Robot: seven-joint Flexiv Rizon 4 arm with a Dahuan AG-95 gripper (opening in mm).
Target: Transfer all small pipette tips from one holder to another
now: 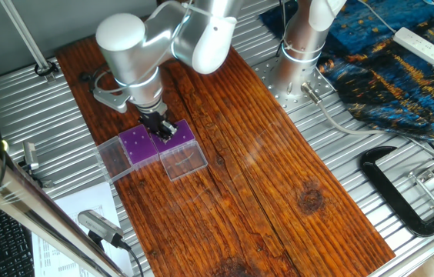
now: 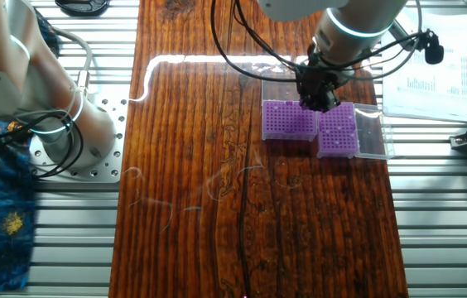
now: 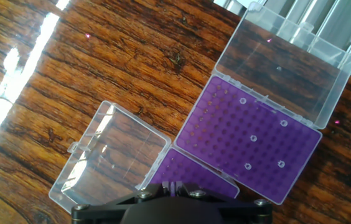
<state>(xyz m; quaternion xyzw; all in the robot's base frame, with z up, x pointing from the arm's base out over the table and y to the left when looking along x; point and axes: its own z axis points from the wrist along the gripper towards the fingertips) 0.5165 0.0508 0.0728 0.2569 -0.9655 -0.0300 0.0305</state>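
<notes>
Two purple holders stand side by side on the wooden board, with their clear lids open. In the hand view the right holder [image 3: 256, 146] carries several small pipette tips [image 3: 253, 138] as pale dots. The other holder [image 3: 191, 174] lies partly under my hand, and its lid [image 3: 110, 155] lies flat to the left. My gripper [image 3: 173, 186] hangs just above this holder. Its fingers are close together with a thin pale tip between them. It hovers over the seam between the two holders in one fixed view [image 1: 165, 129] and in the other [image 2: 315, 101].
The right holder's lid [image 3: 281, 62] stands open beyond it. A black C-clamp [image 1: 402, 192], a blue cloth [image 1: 402, 69] and a power strip [image 1: 421, 45] lie to the right. The arm's base [image 1: 302, 54] stands at the back. Papers [image 2: 432, 74] lie beside the board.
</notes>
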